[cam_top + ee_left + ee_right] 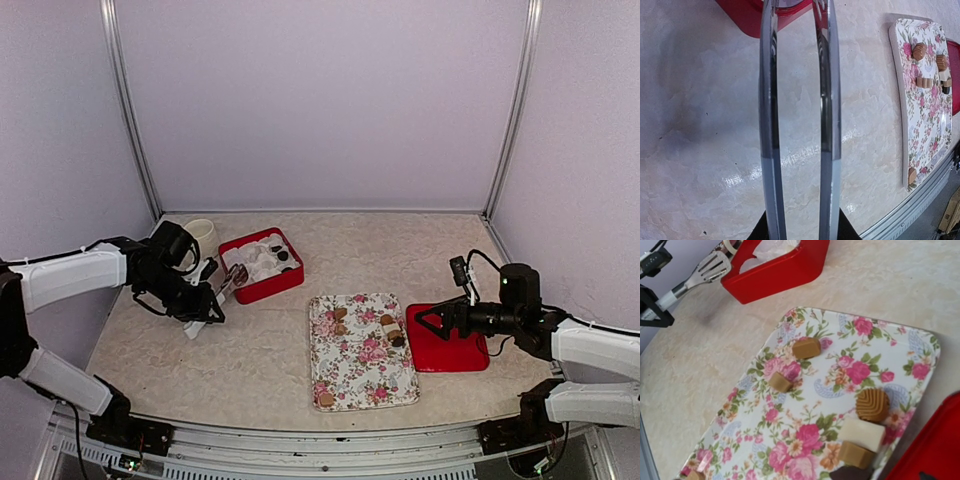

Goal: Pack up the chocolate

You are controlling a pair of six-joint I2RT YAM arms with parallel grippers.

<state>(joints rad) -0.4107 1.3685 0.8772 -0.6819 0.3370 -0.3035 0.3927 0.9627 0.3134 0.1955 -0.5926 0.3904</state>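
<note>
Left wrist view: my tongs point(797, 100), clamped in my left gripper point(205, 303), stand spread, tips at the red box point(785, 15). Chocolate point(920, 51) lies well right, mostly on the floral tray's point(925, 130) far half. I cannot tell which way the pieces point.

A white mug point(203, 236) stands beside the red box point(283, 284); a floral tray point(357, 378) lies beside a red lid point(452, 358).

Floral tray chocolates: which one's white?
The cream-white block, lying between the ridged round tan piece and a tan cube near the floral tray's edge. It is the only pale one; the rest are tan or dark brown.
</note>
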